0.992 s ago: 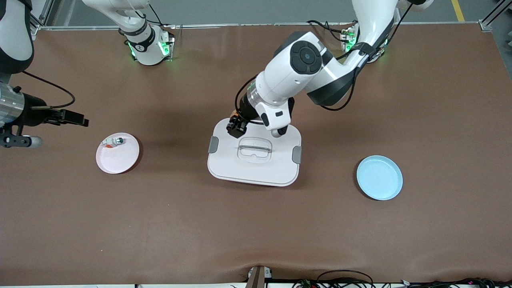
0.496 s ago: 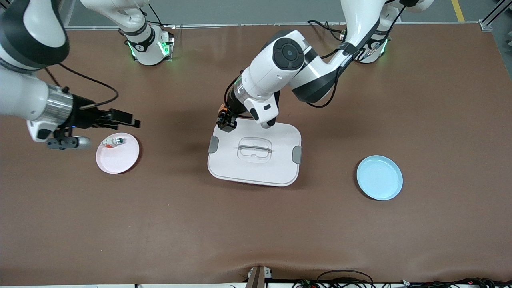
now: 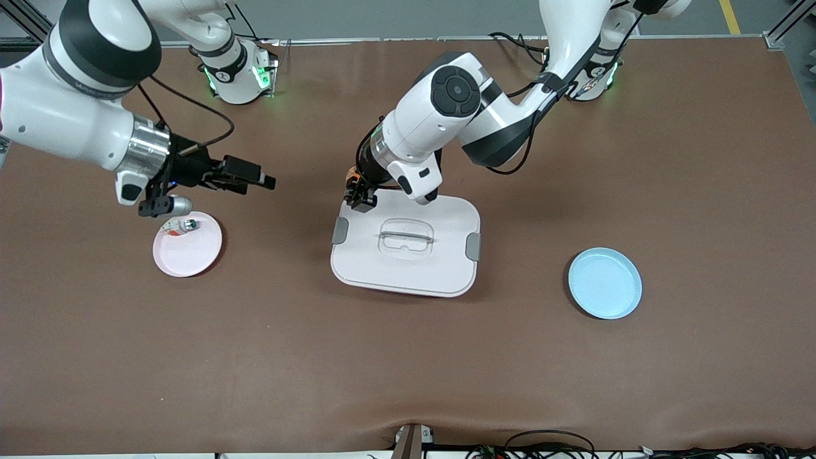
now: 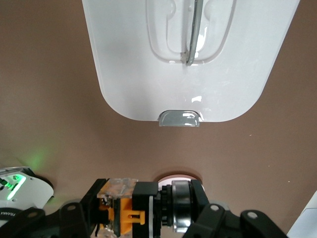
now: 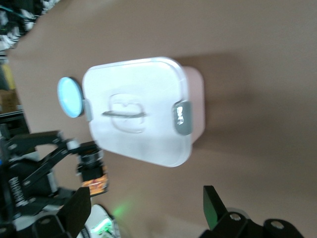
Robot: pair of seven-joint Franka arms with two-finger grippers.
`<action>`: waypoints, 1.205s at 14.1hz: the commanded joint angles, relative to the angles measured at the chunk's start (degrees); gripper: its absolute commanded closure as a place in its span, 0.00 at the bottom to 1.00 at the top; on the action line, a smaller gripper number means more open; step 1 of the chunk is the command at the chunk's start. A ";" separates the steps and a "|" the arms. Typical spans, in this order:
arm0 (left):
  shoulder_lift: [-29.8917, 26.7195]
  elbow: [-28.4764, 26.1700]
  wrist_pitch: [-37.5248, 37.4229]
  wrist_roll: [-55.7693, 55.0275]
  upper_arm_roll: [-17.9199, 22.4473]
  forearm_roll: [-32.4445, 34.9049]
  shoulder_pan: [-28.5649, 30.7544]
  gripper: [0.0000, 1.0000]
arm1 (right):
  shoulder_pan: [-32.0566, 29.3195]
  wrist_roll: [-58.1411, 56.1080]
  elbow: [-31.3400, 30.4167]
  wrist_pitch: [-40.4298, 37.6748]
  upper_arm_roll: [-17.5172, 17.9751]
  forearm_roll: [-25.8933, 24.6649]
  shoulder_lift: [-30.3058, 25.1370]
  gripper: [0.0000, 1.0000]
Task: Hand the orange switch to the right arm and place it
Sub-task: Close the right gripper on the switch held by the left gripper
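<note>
In the front view, the left end effector (image 3: 358,199) hung over the corner of the white lidded box (image 3: 405,245) toward the right arm's end of the worktop (image 3: 408,357), on the edge nearer the robots' bases. Its fingers were clamped on the orange switch (image 3: 352,173), of which only a sliver of orange showed beside the wrist. The right end effector (image 3: 266,182) was up in the air over bare worktop between the pink plate (image 3: 187,245) and the box, its fingers spread wide and holding nothing. The pink plate carried a small white-and-silver part (image 3: 185,224) near its rim nearest the bases. A blue plate (image 3: 605,282) lay toward the left arm's end of the worktop, well apart from the box.

In the left wrist view, the left end effector (image 4: 131,213) was closed tight on the orange switch (image 4: 125,214), whose black body and orange band sat between the fingers. The white box (image 4: 143,74) with its grey latch (image 4: 179,118) and clear lid handle (image 4: 190,34) lay under the camera.

In the right wrist view, the right end effector (image 5: 147,208) stood wide apart with one finger (image 5: 214,207) at each side and nothing between them. The box (image 5: 141,116) and the blue plate (image 5: 69,96) were visible, and farther off the left end effector (image 5: 91,171) held the orange switch (image 5: 95,183).
</note>
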 commanded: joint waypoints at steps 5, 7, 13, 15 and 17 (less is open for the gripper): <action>1.38 2.23 0.28 -0.75 0.23 -3.28 -0.55 1.00 | 8.18 -0.64 -5.60 10.16 -0.37 7.79 -2.38 0.00; 1.29 2.23 0.28 -0.75 0.23 -3.28 -0.64 1.00 | 9.94 -3.09 -5.95 11.93 -0.37 8.41 -1.68 0.00; 1.38 2.23 0.28 -0.67 0.41 -3.28 -0.55 1.00 | 12.41 -5.74 -5.96 16.24 -0.37 9.82 0.52 0.00; 1.38 2.23 0.28 -0.67 0.50 -3.28 -0.55 1.00 | 13.20 -6.70 -6.04 17.03 -0.37 9.82 0.87 0.00; 1.29 2.23 0.37 -0.67 0.50 -3.28 -0.64 1.00 | 13.81 -7.84 -6.57 18.43 -0.37 11.04 1.31 0.00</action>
